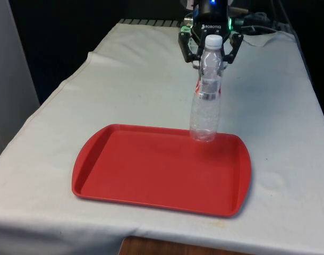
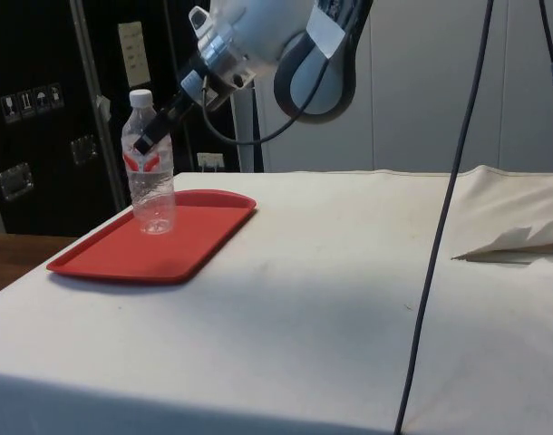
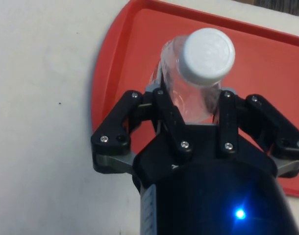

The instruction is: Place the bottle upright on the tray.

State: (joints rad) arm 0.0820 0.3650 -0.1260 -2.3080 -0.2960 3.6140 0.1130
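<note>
Bottle point(image 1: 205, 101): clear plastic, white screw cap, red-and-white label band at the shoulder; empty as far as can be seen. Held upright by the gripper just above the tray, near its far edge toward the front view's right.

Tray point(image 1: 151, 170): red plastic, rectangular, rounded corners, raised rim; lies flat on the white-clothed table.

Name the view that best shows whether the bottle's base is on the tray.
The side view: the bottle is held upright, base just above the red tray. The front view shows the base at the tray's far rim. The wrist view shows its neck between the gripper fingers, base hidden.
</note>
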